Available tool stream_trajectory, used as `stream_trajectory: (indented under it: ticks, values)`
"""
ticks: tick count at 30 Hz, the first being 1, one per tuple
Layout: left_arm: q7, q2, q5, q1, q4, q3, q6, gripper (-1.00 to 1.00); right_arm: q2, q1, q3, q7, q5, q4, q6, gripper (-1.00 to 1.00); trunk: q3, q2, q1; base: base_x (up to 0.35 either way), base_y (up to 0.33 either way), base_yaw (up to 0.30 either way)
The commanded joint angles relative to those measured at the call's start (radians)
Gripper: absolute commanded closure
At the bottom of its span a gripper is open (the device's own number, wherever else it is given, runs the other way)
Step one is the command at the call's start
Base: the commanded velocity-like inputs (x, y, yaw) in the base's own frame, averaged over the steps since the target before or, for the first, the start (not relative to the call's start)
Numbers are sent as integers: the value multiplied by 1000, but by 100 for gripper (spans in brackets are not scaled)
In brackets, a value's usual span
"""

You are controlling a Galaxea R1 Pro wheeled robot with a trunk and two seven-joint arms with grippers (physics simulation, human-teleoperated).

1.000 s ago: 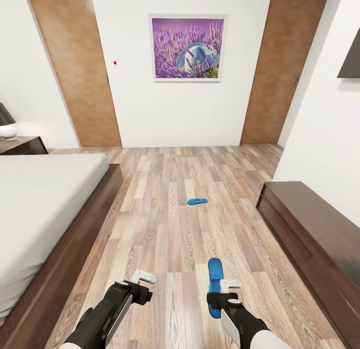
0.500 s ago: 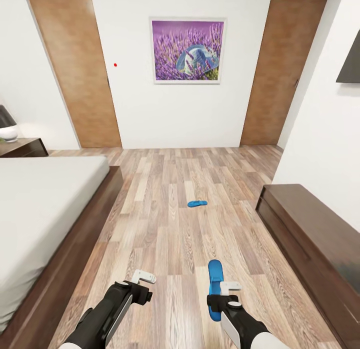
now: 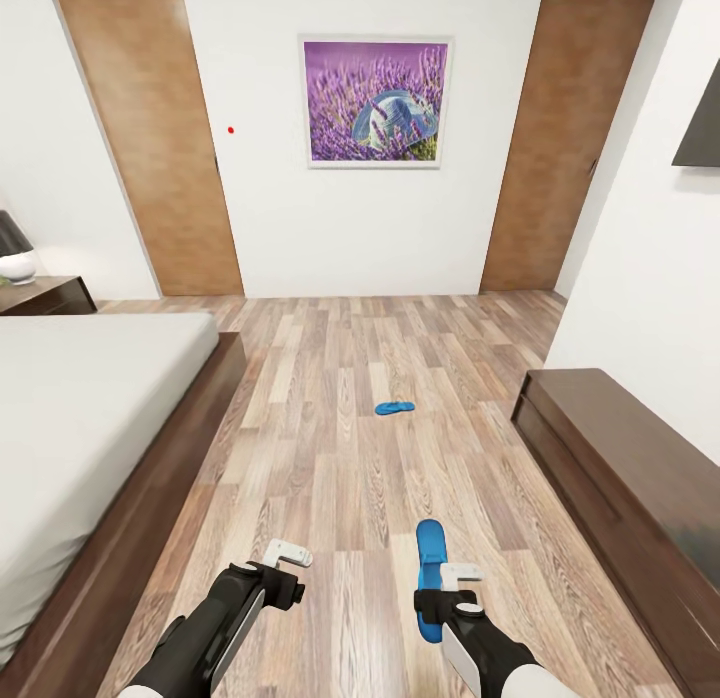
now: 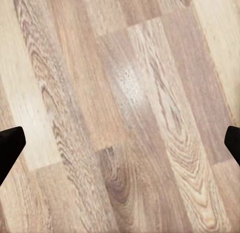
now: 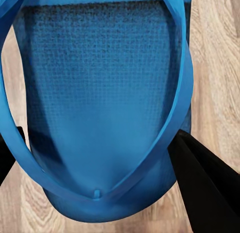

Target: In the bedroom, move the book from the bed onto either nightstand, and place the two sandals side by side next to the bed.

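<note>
R gripper sits clamped on the near sandal; wrist cam shows its dark fingers pinching both edges of the blue sole, toe end and strap V right up close. L gripper is spread wide w/ nothing between, just floor under it.

Sandal looks light, thin, prob. a bit flexible — foam-ish w/ a textured footbed, so decent friction. Grip across the sole width seems fine; strap is thin and would likely flop, so sole edges are the better hold. Not fragile, can be set down w/o fuss.

Other sandal lies flat mid-floor, well ahead, apart from everything. Being so flat to the planks, I'd guess it needs a pinch at the edge or strap.

Bed along the L side, dark frame edge running toward the robot; nightstand at its far corner. Bench along the R wall. Wide open lane of floor between bed and bench, plenty of room to swing toward the bed side. Book not spotted on the visible part of the mattress
</note>
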Motion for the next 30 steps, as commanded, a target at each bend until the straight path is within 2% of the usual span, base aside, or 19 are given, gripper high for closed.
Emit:
stream_trajectory:
  ticks: [1, 19, 30]
  values:
    - [-1, 0, -1, 0, -1, -1, 5, -100, 0, 0, 0, -4, -1, -2, 6, 100, -1, 0, 0, 76, 0, 0]
    - [-2, 0, -2, 0, -1, 1, 5, -100, 0, 0, 0, -4, -1, -2, 6, 100, -1, 0, 0, 300, 3, 0]
    - [-2, 0, -2, 0, -1, 0, 4, -100, 0, 0, 0, -4, -1, -2, 6, 100, -1, 0, 0, 340, 95, 0]
